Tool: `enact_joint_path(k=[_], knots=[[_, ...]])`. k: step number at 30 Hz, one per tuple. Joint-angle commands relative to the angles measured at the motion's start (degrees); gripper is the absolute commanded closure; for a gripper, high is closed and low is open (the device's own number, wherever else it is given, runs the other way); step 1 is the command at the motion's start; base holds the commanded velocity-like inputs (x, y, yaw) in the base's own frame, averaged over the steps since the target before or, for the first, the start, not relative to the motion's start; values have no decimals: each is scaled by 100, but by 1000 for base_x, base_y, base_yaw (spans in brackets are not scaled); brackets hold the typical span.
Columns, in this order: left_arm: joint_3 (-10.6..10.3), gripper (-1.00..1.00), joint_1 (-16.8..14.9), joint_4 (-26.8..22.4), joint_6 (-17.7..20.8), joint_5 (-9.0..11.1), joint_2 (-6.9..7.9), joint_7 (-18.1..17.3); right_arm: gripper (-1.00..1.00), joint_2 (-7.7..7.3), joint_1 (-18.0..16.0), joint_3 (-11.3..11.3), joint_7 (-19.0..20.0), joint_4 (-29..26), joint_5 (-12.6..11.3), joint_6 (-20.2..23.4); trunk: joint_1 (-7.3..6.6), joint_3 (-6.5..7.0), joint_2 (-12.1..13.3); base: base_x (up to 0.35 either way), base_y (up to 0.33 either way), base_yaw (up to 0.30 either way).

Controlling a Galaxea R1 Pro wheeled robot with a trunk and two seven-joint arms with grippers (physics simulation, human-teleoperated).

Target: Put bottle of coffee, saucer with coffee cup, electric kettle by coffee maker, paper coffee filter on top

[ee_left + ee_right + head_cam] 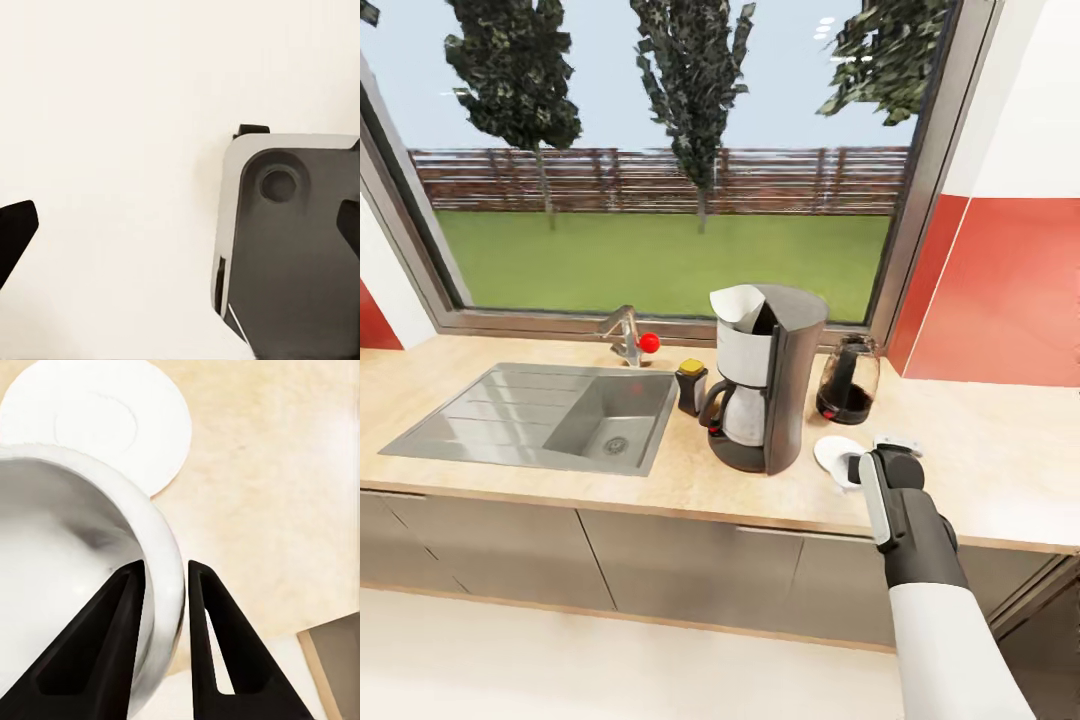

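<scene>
In the head view the coffee maker [768,380] stands at the middle of the frame on the beige desk [1000,450], with the white paper coffee filter [738,302] sitting in its open top. Just to its left, by the corner of the steel sink [530,415], is the bottle of coffee [691,386] with its yellow cap; to its right, near the red wall panel, stands the electric kettle [849,379]. The white saucer [832,452] lies on the desk at lower centre-right, just beside the coffee maker's base. The right gripper [165,585] reaches in from the lower right — its black fingers [217,637] pinch the rim of the coffee cup [67,585], one inside, one outside, the cup held tilted and overlapping the saucer's edge. The left gripper's fingers [15,236] are spread wide, over pale floor.
</scene>
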Motion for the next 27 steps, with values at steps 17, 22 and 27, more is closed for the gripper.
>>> enact_joint_path(k=[17, 22, 27], knots=[[-88, -100, 11, 748, 41, 48, 251, 934, 100, 20, -7, -145, -8, -27, -699, 12, 3, -12, -12, 1, 0, -11], [-95, -100, 25, 912, 51, 45, 246, 969, 100, 13, -7, -149, -2, -41, -919, 11, 3, -12, -12, 107, 0, 0], [-64, -100, 73, 908, 23, 68, 208, 943, 100, -27, -4, -145, 6, -13, -970, 8, 3, -12, -12, 156, 0, 0]])
